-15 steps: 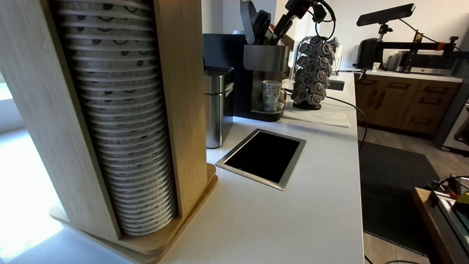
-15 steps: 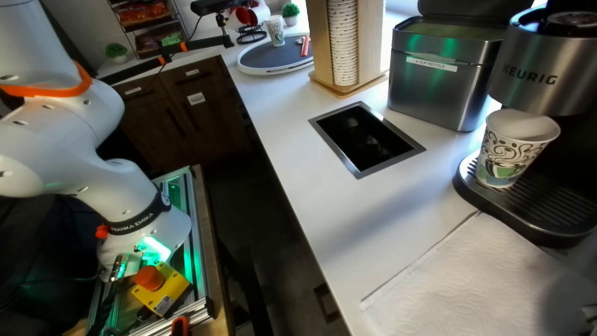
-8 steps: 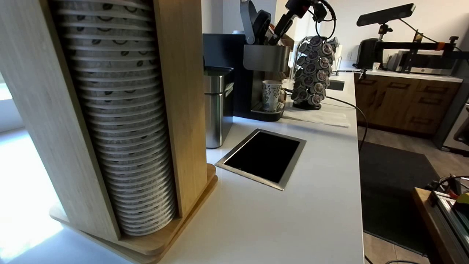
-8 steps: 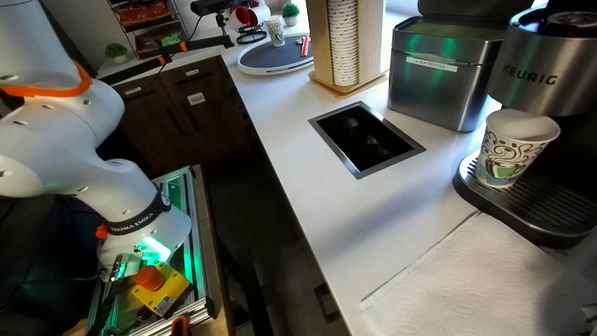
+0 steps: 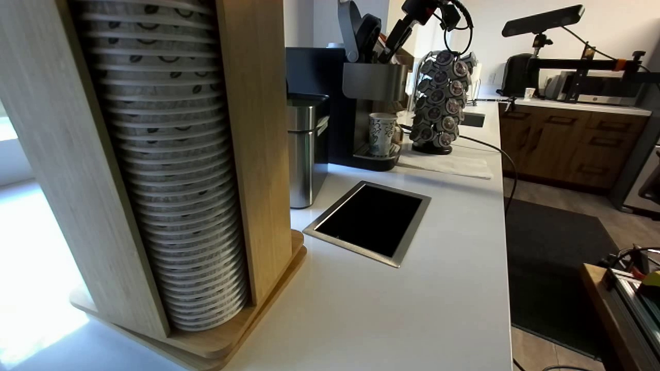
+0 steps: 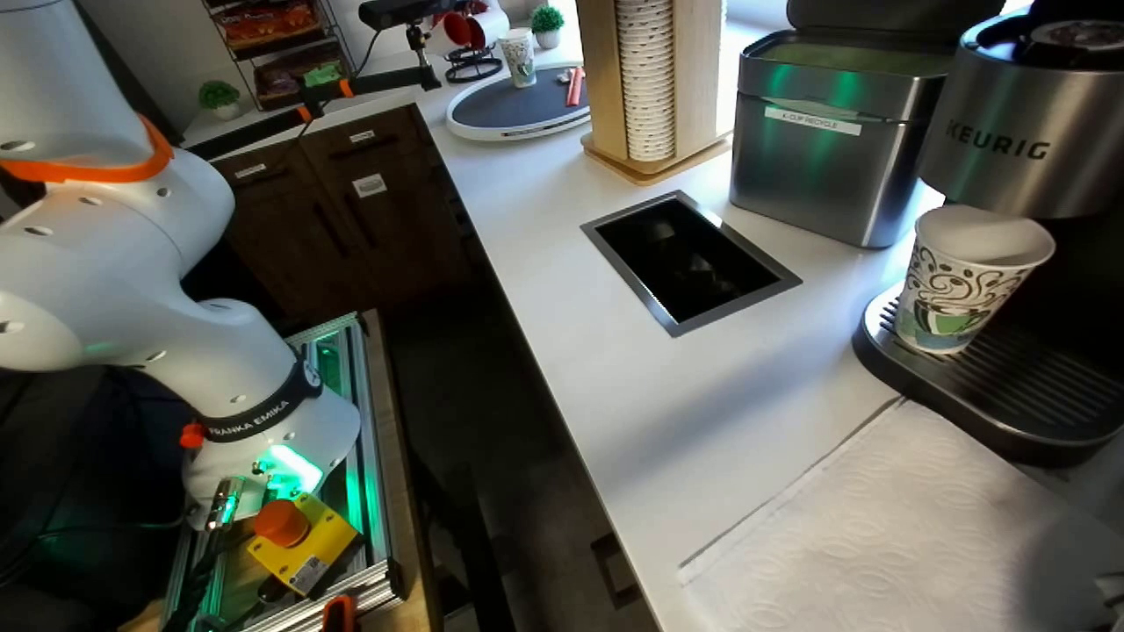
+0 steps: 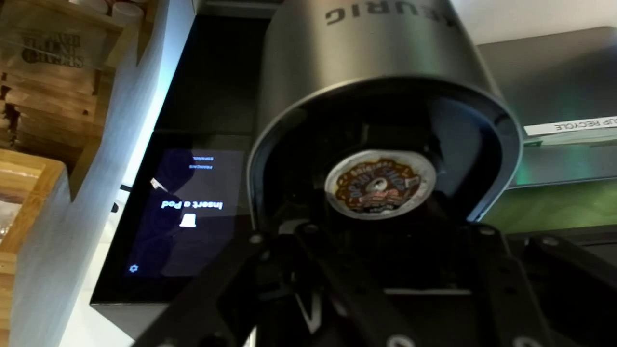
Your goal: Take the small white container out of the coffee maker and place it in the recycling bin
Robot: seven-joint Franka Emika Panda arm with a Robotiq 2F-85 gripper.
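Observation:
The coffee maker (image 6: 988,114) stands with its lid raised, also in the wrist view (image 7: 381,43) and an exterior view (image 5: 374,82). The small white container is a coffee pod (image 7: 381,184) with a printed brown lid, seated in the holder; its top shows in an exterior view (image 6: 1084,35). My gripper (image 7: 385,231) is half open, its two fingers apart, with the pod just beyond them. In an exterior view my gripper (image 5: 385,55) reaches down at the open top. The steel recycling bin (image 6: 825,175) has a K-cup recycle label and an open lid.
A patterned paper cup (image 6: 957,281) stands on the drip tray. The wire pod carousel (image 5: 441,98) is beside the machine. A steel-framed opening (image 6: 738,303) is set in the counter. The wooden cup dispenser (image 5: 263,154) and a paper towel (image 6: 896,535) are also on the counter.

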